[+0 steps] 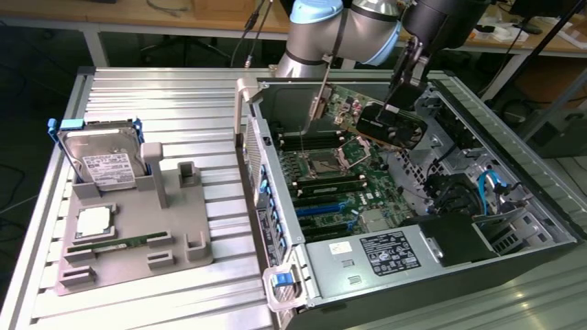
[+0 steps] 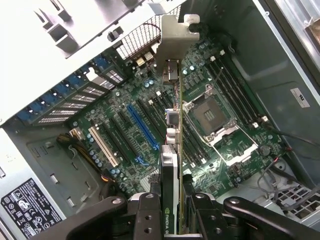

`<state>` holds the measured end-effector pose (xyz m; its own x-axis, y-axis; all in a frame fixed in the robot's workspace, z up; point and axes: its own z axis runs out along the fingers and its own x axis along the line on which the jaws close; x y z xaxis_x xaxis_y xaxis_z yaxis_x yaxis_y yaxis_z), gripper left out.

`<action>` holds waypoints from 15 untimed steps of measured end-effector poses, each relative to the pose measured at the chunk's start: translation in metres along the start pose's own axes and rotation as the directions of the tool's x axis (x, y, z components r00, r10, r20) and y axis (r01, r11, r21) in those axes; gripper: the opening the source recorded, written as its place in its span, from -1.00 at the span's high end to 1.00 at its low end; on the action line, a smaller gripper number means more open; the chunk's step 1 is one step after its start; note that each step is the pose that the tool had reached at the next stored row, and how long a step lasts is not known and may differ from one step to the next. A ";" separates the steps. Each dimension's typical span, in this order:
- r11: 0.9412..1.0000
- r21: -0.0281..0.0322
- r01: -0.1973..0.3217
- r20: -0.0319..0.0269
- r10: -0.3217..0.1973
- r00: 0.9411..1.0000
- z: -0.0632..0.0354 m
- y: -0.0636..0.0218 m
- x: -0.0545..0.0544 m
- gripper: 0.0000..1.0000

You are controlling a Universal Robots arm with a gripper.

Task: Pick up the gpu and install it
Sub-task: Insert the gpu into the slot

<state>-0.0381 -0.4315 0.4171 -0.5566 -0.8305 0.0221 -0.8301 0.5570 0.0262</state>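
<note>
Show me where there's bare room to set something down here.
Free: the ribbed table beyond the hard drive, and the strip between the grey holder and the computer case. Crowded: inside the case, where the claw holds the gpu over the motherboard.

In the wrist view the thin dark gpu card with its silver end bracket (image 2: 172,120) is seen edge-on, so its fan face is hidden, and its held end runs off the picture's edge between the black gripper's (image 2: 173,212) fingers (image 2: 148,212). In the exterior view the gpu card (image 1: 392,124) covers part of the green motherboard (image 1: 339,179). The grey robot arm (image 1: 321,27) is cut off at the top edge, and the lower part of the silver, white-labelled hard drive (image 1: 106,161) is hidden in the grey plastic holder (image 1: 137,227).
</note>
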 end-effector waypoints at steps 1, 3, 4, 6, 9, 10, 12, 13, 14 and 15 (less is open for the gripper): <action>1.000 0.000 0.004 0.000 -0.004 1.000 0.0000 0.0000 0.000 0.46; 1.000 0.000 0.013 0.000 -0.013 1.000 0.0000 0.0000 0.000 0.46; 1.000 0.000 0.019 -0.001 -0.019 1.000 0.0000 0.0001 0.000 0.46; 1.000 0.001 0.028 -0.001 -0.028 1.000 0.0000 0.0001 0.000 0.46; 0.999 0.001 0.043 -0.001 -0.043 0.999 0.0000 0.0002 0.000 0.46; 0.999 0.001 0.051 -0.001 -0.051 0.999 0.0000 0.0003 0.000 0.46; 0.998 0.001 0.066 -0.002 -0.066 0.998 0.0000 0.0004 -0.001 0.46; 0.997 0.002 0.073 -0.002 -0.073 0.997 0.0000 0.0005 -0.001 0.46; 0.997 0.002 0.080 -0.002 -0.080 0.997 0.0000 0.0005 -0.001 0.46; 0.996 0.002 0.088 -0.002 -0.088 0.996 0.0000 0.0006 -0.001 0.46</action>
<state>-0.0381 -0.4304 0.4171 -0.4812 -0.8763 0.0221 -0.8760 0.4817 0.0262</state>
